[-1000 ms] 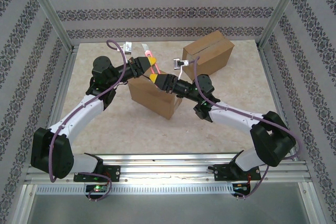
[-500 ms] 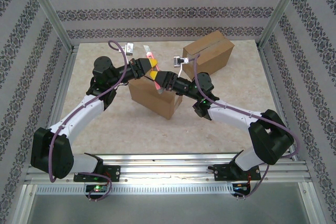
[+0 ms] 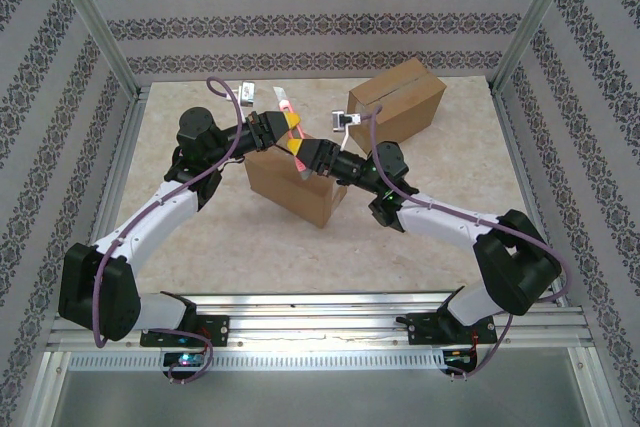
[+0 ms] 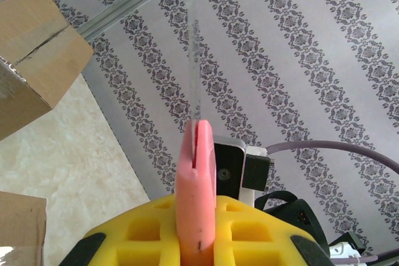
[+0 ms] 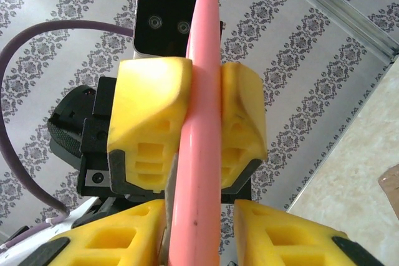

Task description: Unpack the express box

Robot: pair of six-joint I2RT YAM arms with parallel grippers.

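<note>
A pink utility knife (image 3: 291, 127) hangs in the air over the nearer brown cardboard box (image 3: 300, 195) at mid-table. My left gripper (image 3: 282, 125) is shut on the knife's handle (image 4: 196, 185), and the thin blade (image 4: 192, 60) sticks out past it. My right gripper (image 3: 304, 155) comes from the other side. Its yellow fingers (image 5: 112, 241) are still part open round the same handle (image 5: 199, 154), just below the left gripper's fingers (image 5: 149, 116). The box's top is largely hidden under both grippers.
A second taped cardboard box (image 3: 397, 102) stands at the back right, also in the left wrist view (image 4: 31, 60). Patterned walls and metal frame posts (image 3: 95, 22) enclose the table. Bare table surface (image 3: 230, 247) lies in front of the nearer box.
My right gripper has closed partway round the knife's handle. The left gripper has kept its hold and tilted the knife slightly.
</note>
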